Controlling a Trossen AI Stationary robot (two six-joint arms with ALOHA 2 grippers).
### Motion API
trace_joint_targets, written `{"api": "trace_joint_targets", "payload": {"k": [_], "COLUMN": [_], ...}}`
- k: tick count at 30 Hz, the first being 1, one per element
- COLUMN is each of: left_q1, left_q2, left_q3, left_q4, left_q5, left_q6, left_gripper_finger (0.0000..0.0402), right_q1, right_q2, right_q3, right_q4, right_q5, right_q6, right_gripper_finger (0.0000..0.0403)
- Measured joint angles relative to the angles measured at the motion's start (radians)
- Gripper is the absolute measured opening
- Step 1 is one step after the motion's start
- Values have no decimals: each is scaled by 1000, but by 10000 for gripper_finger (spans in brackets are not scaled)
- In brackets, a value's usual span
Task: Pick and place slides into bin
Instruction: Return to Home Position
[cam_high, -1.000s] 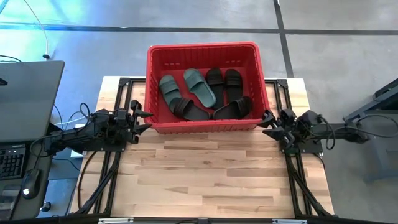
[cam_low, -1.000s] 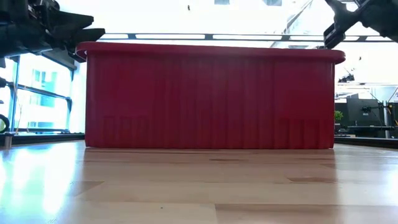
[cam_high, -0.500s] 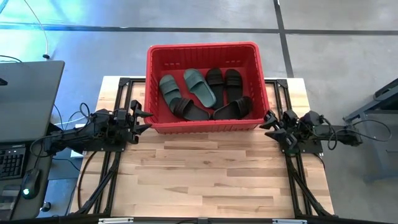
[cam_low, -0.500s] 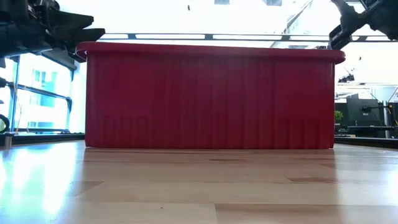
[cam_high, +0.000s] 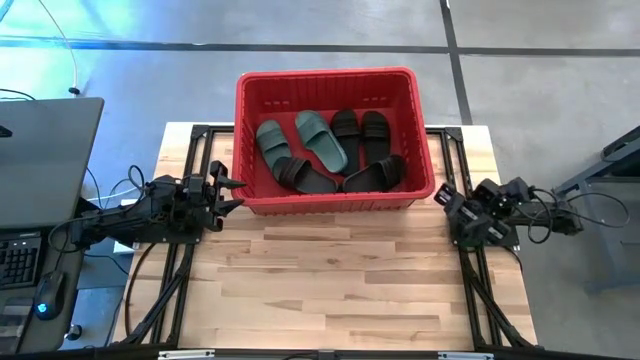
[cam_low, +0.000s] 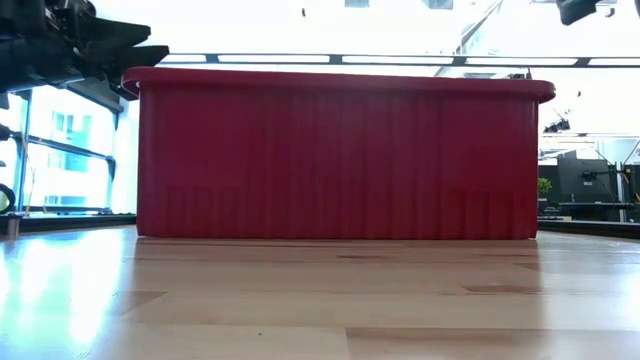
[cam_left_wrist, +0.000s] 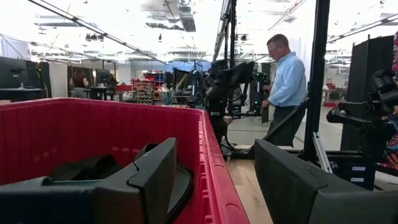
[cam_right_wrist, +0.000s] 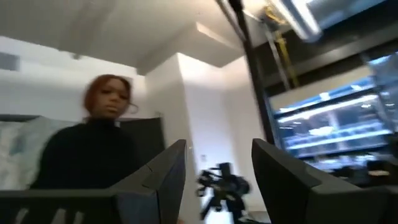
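The red bin (cam_high: 330, 80) stands at the table's far middle, resting on its base (cam_low: 335, 232). Inside lie two sage green slides (cam_high: 322, 139) side by side and several black slides (cam_high: 374, 172), partly overlapping. My left gripper (cam_high: 238, 192) is open and empty, level with the bin's rim at its near left corner; its wrist view looks along the red rim (cam_left_wrist: 214, 168) with a black slide (cam_left_wrist: 87, 168) inside. My right gripper (cam_high: 443, 199) is open and empty off the bin's near right corner, tipped upward.
Bare wooden tabletop (cam_high: 330, 280) lies in front of the bin. A laptop (cam_high: 45, 160) sits off the table's left. A person in a blue shirt (cam_left_wrist: 287, 81) stands beyond the table, and another person in black (cam_right_wrist: 93, 149) shows in the right wrist view.
My right gripper has drawn back from the bin's near right corner toward the table's right edge, risen and tipped upward. My left gripper and the slides in the bin have kept still.
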Motion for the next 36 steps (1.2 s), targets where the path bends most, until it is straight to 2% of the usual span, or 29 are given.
{"api": "trace_joint_targets", "payload": {"k": [2,5,10,15,19,22,29,33,36], "left_q1": [0,0,0,0,0,0,0,0,0], "left_q2": [0,0,0,0,0,0,2,2,2], "left_q3": [0,0,0,0,0,-1,-2,-2,-2], "left_q4": [0,0,0,0,0,-3,-10,-10,-14], "left_q5": [0,0,0,0,0,0,0,0,0], "left_q6": [0,0,0,0,0,-1,-4,-3,-3], "left_gripper_finger": [200,200,200,200,200,200,200,200,200], "right_q1": [0,0,0,1,2,1,1,-3,0], "right_q2": [0,0,0,0,0,0,0,7,3], "right_q3": [0,0,0,0,2,5,4,-10,-4], "right_q4": [6,-80,-308,-317,-366,-389,-491,-716,-776], "right_q5": [-18,0,167,196,199,291,455,551,572], "right_q6": [44,93,30,-20,86,121,-50,32,101], "right_gripper_finger": [173,174,173,173,173,174,174,173,173]}}
